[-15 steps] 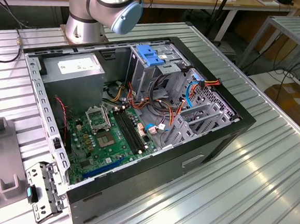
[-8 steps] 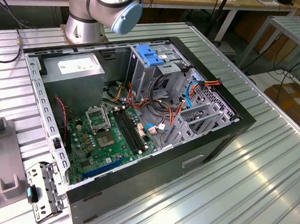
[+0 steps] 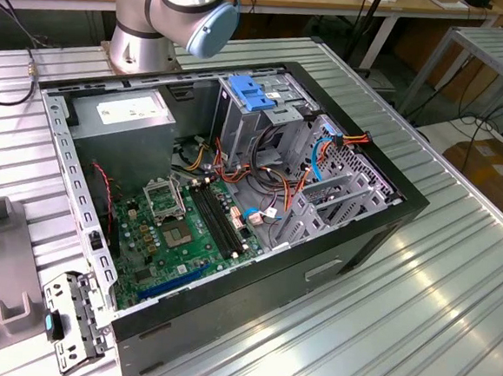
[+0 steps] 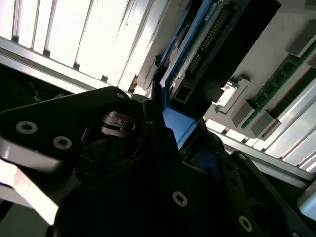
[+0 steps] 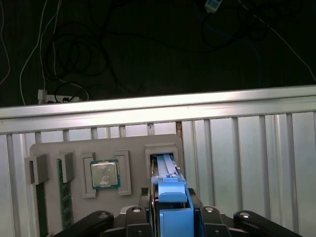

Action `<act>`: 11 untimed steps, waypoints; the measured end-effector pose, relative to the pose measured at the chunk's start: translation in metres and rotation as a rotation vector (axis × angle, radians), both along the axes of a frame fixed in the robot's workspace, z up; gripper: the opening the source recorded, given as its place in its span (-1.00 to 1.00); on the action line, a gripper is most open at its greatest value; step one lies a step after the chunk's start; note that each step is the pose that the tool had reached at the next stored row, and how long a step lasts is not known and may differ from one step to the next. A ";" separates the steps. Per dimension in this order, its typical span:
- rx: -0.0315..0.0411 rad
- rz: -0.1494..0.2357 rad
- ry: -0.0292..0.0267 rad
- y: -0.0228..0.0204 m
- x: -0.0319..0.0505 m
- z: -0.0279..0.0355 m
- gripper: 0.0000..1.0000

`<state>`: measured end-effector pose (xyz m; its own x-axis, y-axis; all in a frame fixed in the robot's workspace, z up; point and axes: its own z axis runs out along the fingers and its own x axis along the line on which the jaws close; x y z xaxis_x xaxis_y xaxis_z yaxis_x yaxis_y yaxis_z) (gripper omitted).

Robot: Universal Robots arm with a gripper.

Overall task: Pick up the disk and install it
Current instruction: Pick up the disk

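- the disk (image 5: 172, 195) stands on edge in a slot of the grey holder (image 5: 54, 148), which lies on the ribbed metal surface (image 5: 247, 148). a processor chip (image 5: 104, 174) and memory sticks (image 5: 62, 197) sit in the holder's other pockets.
- we see the gripper (image 5: 173, 217) right over that slot, its jaws pinching the disk's blue carrier frame from both flat sides. in the second wrist view the blue edge runs up between the dark gripper parts, with the drive's board facing outward.
- we cannot tell whether the disk's lower end has left the slot or rests in it.
- in the exterior view the computer case (image 3: 223, 325) lies with its open side up, and the tall metal cage (image 3: 239, 126) stands inside it beside the motherboard.
- we judge the disk stiff, fairly heavy for its size, and sensitive to knocks.
- the plastic frame looks smooth and may flex or slip a little. we think the best hold is across the frame near its middle, clear of the exposed board and the connector end.
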<state>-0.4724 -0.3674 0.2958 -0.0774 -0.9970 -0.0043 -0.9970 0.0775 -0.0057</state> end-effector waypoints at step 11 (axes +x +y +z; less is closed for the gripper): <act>0.0000 0.003 0.0000 0.0000 0.0000 -0.0002 -0.25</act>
